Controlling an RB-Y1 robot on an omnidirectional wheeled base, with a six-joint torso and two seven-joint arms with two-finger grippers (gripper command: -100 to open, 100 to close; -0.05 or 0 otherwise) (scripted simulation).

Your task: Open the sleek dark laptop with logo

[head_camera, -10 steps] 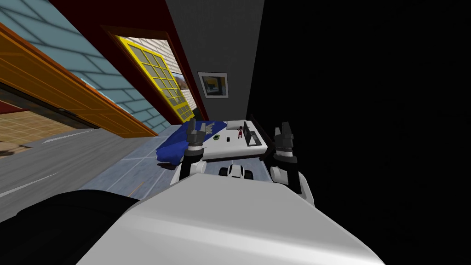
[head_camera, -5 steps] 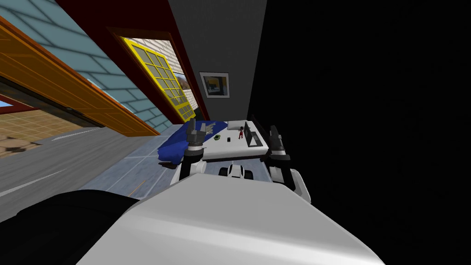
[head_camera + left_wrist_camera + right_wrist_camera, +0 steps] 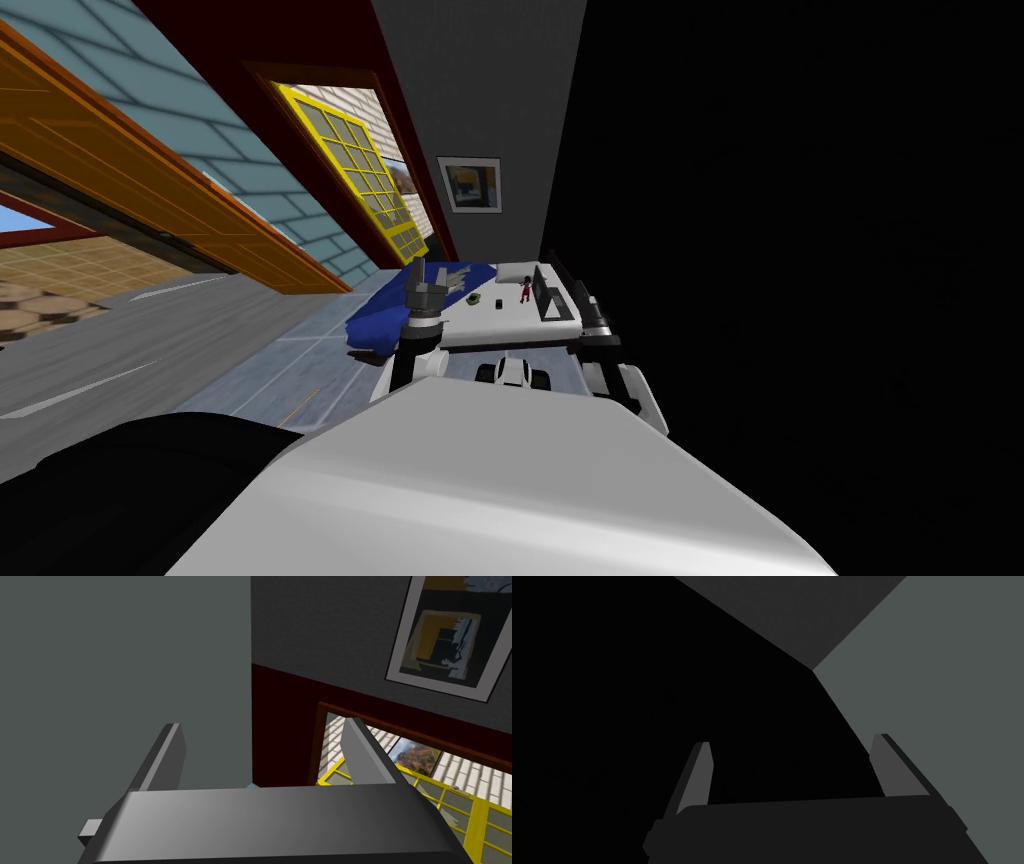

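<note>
Locate the laptop [image 3: 546,298] on the white bed [image 3: 505,320], toward 2 o'clock from the bed's centre and close to the right edge. Dark casing; lid apparently raised, though too small in the head view to confirm.

Note a small red figure [image 3: 523,288] just beside the laptop, at its 9 o'clock. Farther out along the same line, nearer the bed's left edge: a small green item [image 3: 473,298].

Right gripper [image 3: 581,296]:
- Position: at 3 o'clock of the laptop, just beside the bed's right edge, pointing away toward 12 o'clock.
- Fingers [image 3: 699,773]: spread apart, as read in the right wrist view.

Left gripper [image 3: 428,278]:
- Position: raised at the bed's left edge, at 9 o'clock of the green item, well apart from the laptop.
- Fingers [image 3: 167,756]: spread apart, as read in the left wrist view.

Surroundings in the head view, taken from the bed:
- 9 o'clock: a blue cover [image 3: 375,318], draped over the bed's left side.
- 12 o'clock: a framed picture [image 3: 470,184] on the grey wall beyond the bed.
- 11 o'clock: an open yellow door with glass panes, set in a dark red wall.
- 1 to 5 o'clock: a black area [image 3: 800,250], beginning just past the right gripper
</note>
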